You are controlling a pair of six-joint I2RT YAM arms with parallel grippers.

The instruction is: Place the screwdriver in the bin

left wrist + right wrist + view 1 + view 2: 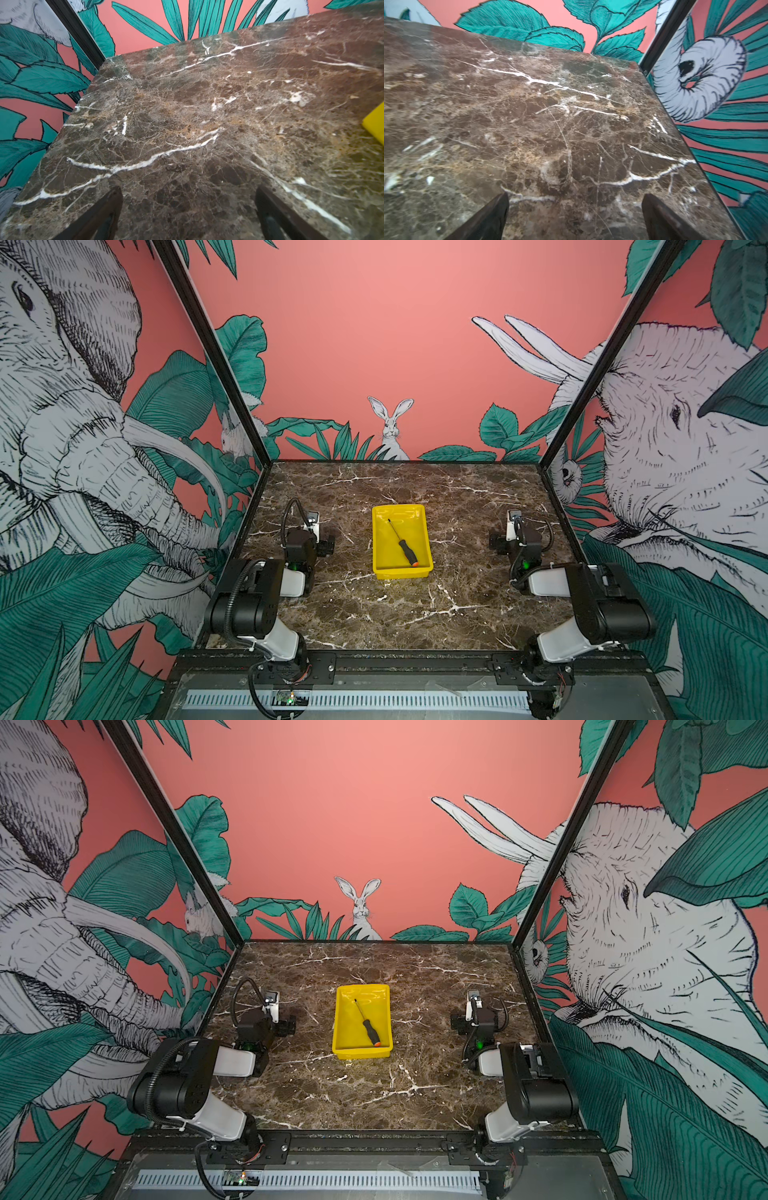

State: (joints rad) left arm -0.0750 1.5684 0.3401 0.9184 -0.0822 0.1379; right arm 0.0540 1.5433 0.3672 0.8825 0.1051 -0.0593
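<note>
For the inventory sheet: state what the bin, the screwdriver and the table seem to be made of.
The bin: likely plastic, bright yellow, glossy; light glints on its inside. The screwdriver: thin dark shaft, probably metal; black handle with orange cap, perhaps plastic, too small to tell. The table: brown marble look with white veins, slight sheen; real stone or printed laminate, unclear.

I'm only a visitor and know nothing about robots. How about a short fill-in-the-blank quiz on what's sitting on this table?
1. The screwdriver lies inside a ____ bin on the marble table.
2. The screwdriver's black handle ends in an ____ cap.
3. The left gripper and the right gripper hold nothing; the jaws of both stand ____.

Missing words: yellow; orange; open.
</note>
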